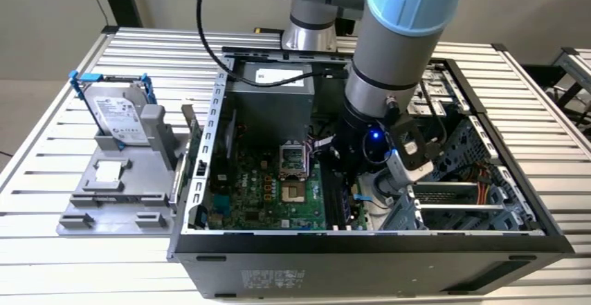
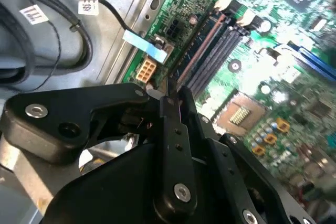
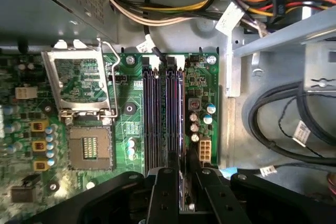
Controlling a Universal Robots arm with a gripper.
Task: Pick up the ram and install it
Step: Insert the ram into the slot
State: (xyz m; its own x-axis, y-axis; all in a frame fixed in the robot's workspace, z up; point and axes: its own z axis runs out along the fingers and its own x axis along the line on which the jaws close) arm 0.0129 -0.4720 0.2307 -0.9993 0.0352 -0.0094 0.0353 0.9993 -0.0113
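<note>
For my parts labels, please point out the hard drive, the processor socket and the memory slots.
hard drive (image 1: pixel 120 115), exterior view, its silver face.
processor socket (image 3: pixel 90 145), first wrist view, its contact field.
memory slots (image 3: pixel 152 114), first wrist view, middle of one black slot.

Your arm (image 1: pixel 388 77) hides much of the computer case (image 1: pixel 369 256) interior in the exterior view. The ram (image 3: pixel 182 182) is mostly covered by the fingers (image 3: pixel 164 198) in the first wrist view.

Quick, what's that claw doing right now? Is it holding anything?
Claw: closed on the ram, down over the slots.
</note>
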